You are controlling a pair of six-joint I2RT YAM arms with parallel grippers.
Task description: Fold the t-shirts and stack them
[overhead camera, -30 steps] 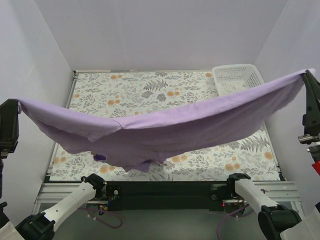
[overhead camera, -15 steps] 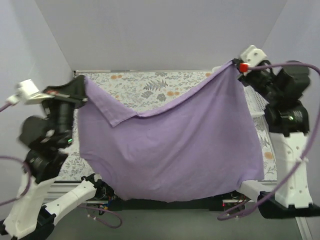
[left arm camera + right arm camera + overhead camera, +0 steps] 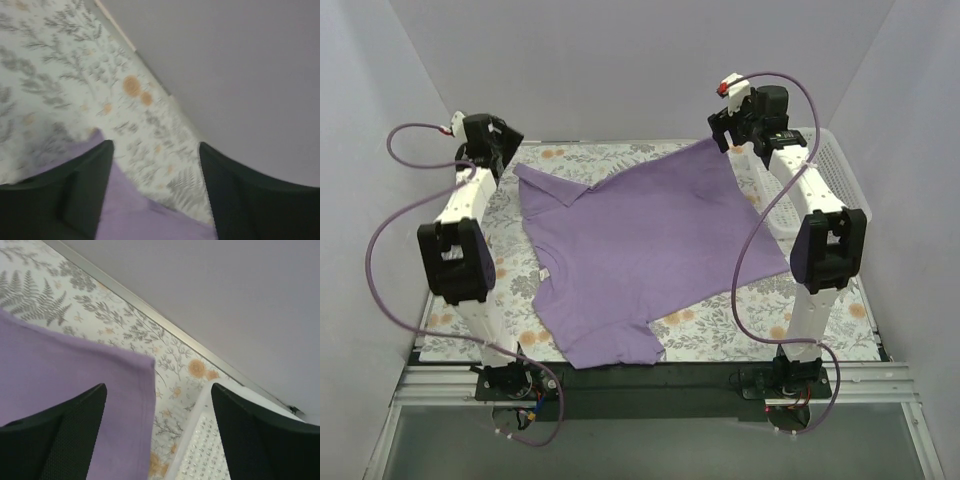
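A lavender-purple t-shirt lies spread out on the floral table, one sleeve near the front edge. Its far left corner is folded over on itself. My left gripper hangs open just above that far left corner, and purple cloth shows below between the spread fingers. My right gripper stands open over the shirt's far right corner, with nothing held. Both arms reach out to the far side of the table.
A white mesh basket sits at the far right, right beside my right arm; its rim shows between the right fingers. The floral table ends at a grey back wall.
Both grippers carried the hanging shirt to the far side, laid it flat on the table, and opened, letting go of its corners.
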